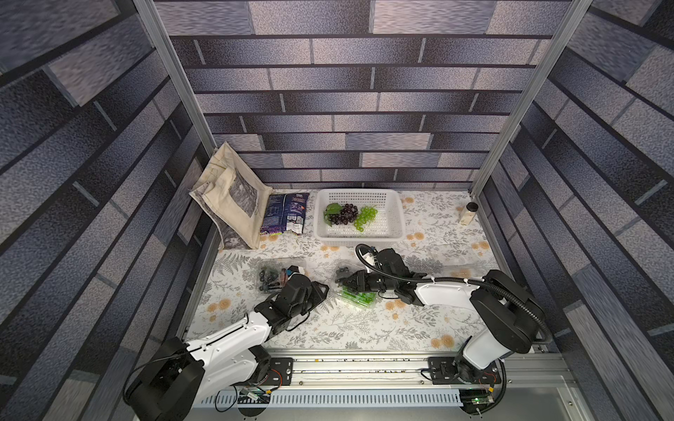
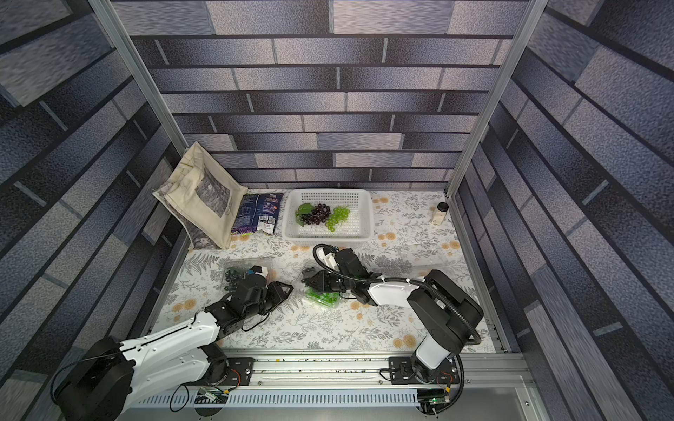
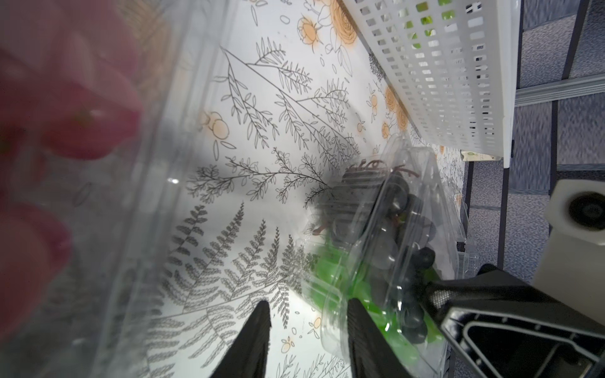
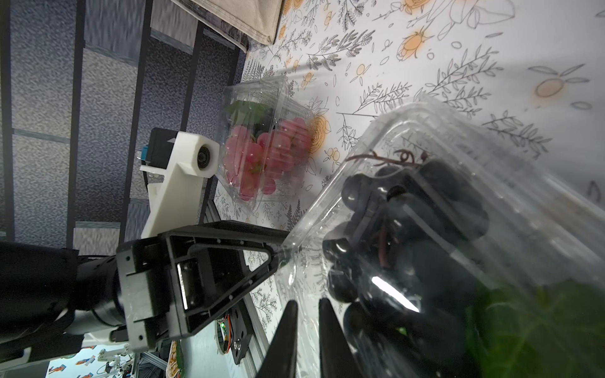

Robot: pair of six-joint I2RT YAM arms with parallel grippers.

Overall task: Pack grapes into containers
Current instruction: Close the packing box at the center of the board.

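Pinching the thin clear rim of the middle container [image 4: 442,131] with the right gripper [image 4: 307,302], fingers nearly pressed together on the plastic. Reaching in from the opposite side with the left gripper [image 3: 307,304], spread partway, tablecloth [image 3: 262,131] visible through the gap, one finger against the container's corner; cannot tell if actually gripping. Sitting just in front of the white basket [image 1: 359,240], on the arms' side, with green leaves [image 1: 359,297] and dark grapes [image 4: 458,203] inside under clear plastic. Second container [image 4: 262,88] front-left of the basket, right by the left wrist, packed with red grapes [image 4: 271,153] plus a few dark ones and a leaf. Third container [image 1: 456,257], faint and see-through, front-right of the basket. Lying inside the basket, side by side: dark bunch [image 1: 343,214] with leaf, green bunch [image 1: 365,217]. Left of the basket: snack bag [image 1: 284,215], then tote bag [image 1: 229,197] propped against the wall. Right of the basket, by the far corner post: small bottle [image 1: 468,213].
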